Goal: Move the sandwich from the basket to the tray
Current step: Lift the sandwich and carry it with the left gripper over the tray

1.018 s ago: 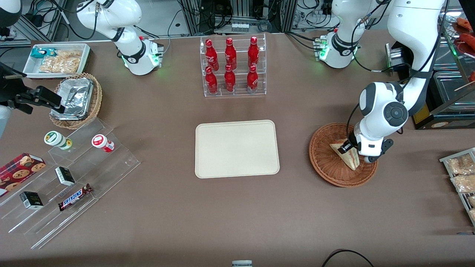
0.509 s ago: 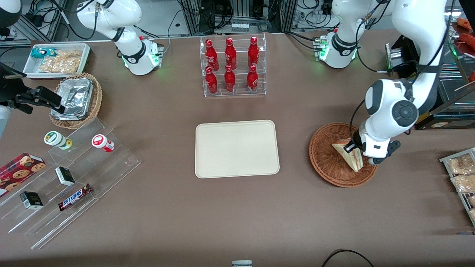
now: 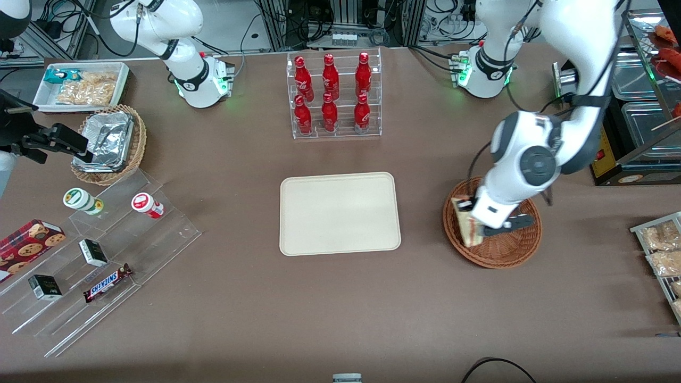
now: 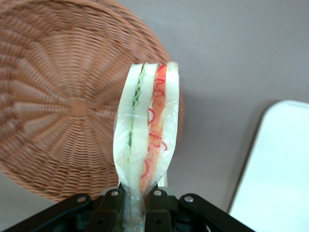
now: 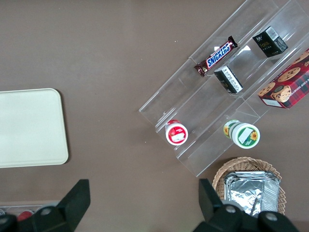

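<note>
Pinching the sandwich at its narrow end, the gripper hangs above the basket, at the part of the rim nearest the tray. Its fingers press against the wrapped bread from both sides, and the wedge stands out from them with its cut edge toward the wrist camera, showing green filling along one layer and red along the other. In the front view the sandwich is lifted clear of the wicker, held over the basket's edge beside the gripper. The basket rests on the brown bench toward the working arm's end. The tray lies flat mid-bench, well apart from the basket, with nothing on it. A clear rack of red bottles stands farther from the front camera than the tray.
</note>
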